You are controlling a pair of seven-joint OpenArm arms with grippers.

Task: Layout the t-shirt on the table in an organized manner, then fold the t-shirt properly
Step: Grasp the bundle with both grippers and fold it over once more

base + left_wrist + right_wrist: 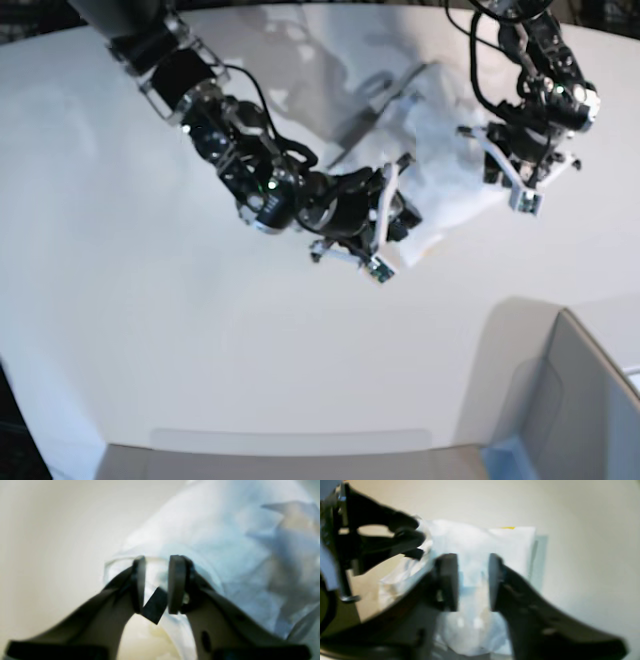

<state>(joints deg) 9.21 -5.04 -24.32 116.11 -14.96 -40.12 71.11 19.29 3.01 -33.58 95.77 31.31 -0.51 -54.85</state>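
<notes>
The white t-shirt (440, 165) lies bunched and partly folded on the table (200, 330), between my two grippers. In the left wrist view my left gripper (157, 585) has its jaws narrowed above the collar of the t-shirt (212, 530), with the black neck tag (155, 605) lying below them. My right gripper (473, 582) is partly open above the t-shirt (475, 542), with nothing in its narrow gap. A strip of yellow print (507, 527) shows at the far edge. In the base view the left gripper (505, 170) and the right gripper (395, 225) flank the cloth.
A grey box (580, 400) stands at the table's near right corner. The other arm's gripper (405, 537) shows at the upper left of the right wrist view, above the collar. Both arms reach in from the far side, and cables run along them.
</notes>
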